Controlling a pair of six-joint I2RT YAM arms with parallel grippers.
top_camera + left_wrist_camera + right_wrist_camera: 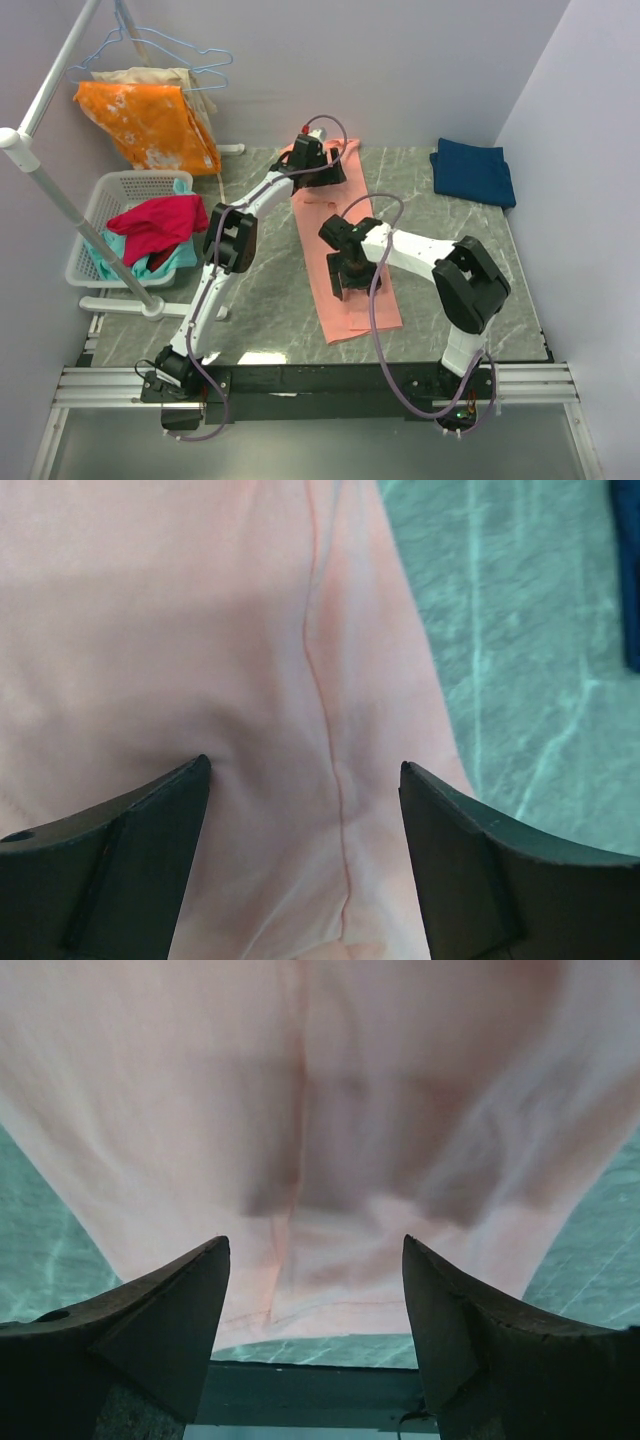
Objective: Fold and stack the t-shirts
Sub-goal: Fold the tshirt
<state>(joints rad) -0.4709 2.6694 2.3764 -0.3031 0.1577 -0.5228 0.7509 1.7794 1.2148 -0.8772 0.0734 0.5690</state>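
Salmon-pink t-shirt [345, 318] is lying in a long folded strip; left gripper [305, 765] at far end, right gripper [315, 1245] nearer, both hovering jaws apart; pinching one layer risks unfolding it.

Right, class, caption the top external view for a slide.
Left gripper and right gripper open above the salmon-pink t-shirt; navy t-shirt folded, back right.

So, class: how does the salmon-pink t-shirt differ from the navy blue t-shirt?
The salmon-pink t-shirt lies as a long strip; the navy blue t-shirt is a folded rectangle at the far right corner. The left gripper and right gripper, open, are over the pink one; neither is near the navy one. Both rest on the table.
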